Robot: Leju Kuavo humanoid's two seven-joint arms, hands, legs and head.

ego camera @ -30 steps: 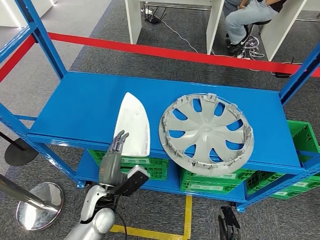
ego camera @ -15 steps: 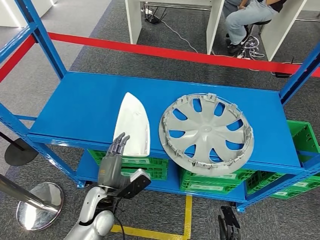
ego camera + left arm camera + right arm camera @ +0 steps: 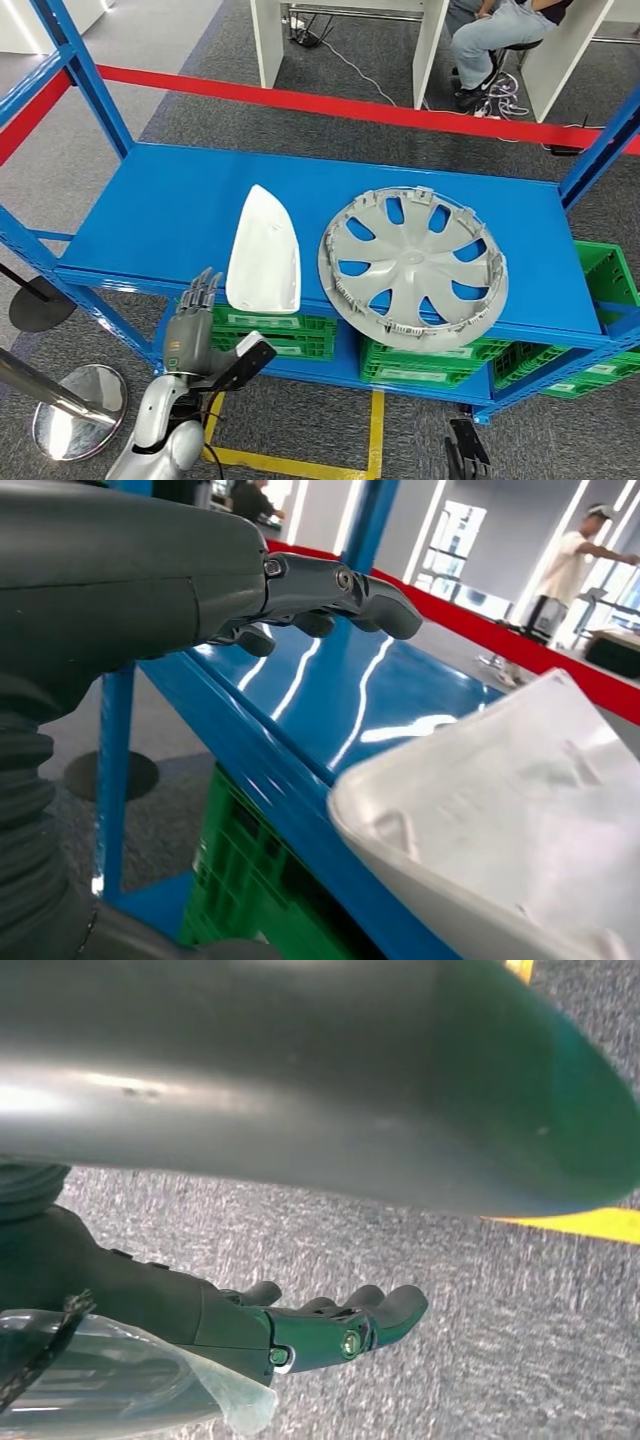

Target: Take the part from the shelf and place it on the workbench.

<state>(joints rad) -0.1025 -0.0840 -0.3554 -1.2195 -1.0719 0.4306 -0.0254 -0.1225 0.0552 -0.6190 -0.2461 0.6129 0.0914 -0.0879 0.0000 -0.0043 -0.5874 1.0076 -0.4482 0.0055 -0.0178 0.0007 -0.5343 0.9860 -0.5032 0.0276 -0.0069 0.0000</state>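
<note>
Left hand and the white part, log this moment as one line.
left hand: open, beside shelf edge, holding nothing | white part: on shelf, untouched | hubcap: on shelf | right hand: open, over floor

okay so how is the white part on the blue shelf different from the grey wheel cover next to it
The white part is a smooth, solid shell that tapers to a rounded point; the grey wheel cover is round, with cut-out openings between its spokes. The white part is the smaller of the two. The white part lies nearer the left hand, which holds nothing; the wheel cover lies farther to the right. Both rest on the blue shelf, close to its front edge.
</note>
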